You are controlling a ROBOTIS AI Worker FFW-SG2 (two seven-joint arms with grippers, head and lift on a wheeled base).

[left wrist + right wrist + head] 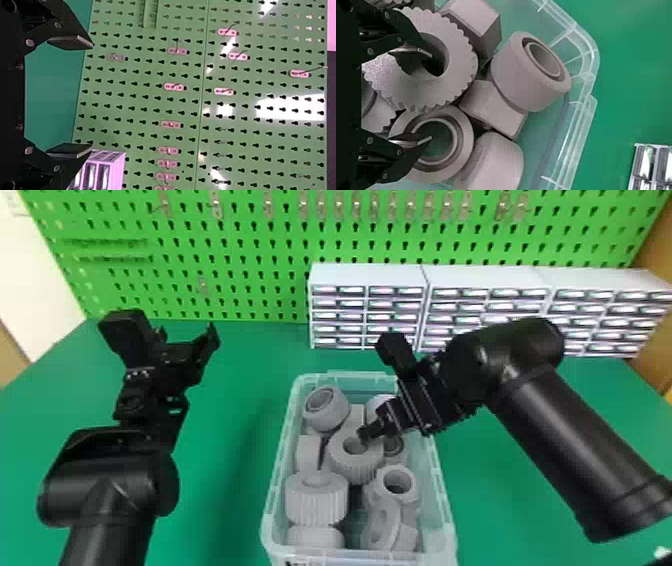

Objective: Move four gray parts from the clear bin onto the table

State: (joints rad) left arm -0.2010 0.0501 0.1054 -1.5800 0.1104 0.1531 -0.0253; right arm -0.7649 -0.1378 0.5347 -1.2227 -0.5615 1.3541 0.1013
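Right arm (565, 430), foreground | Green desk (225, 390), bearing clear bin (441, 490) | Left pincer (93, 96), wide, apart from bin | Right pincer (431, 97), wide, over bin | Toothed gray part (350, 465), inside bin: probably light, stiff, slightly slick; best gripped from bore to rim.

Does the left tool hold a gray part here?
No, the left tool stands open, and the green pegboard shows beyond the empty gap between its fingers.

A green pegboard (240, 255) stands behind white drawer cabinets (367, 275).
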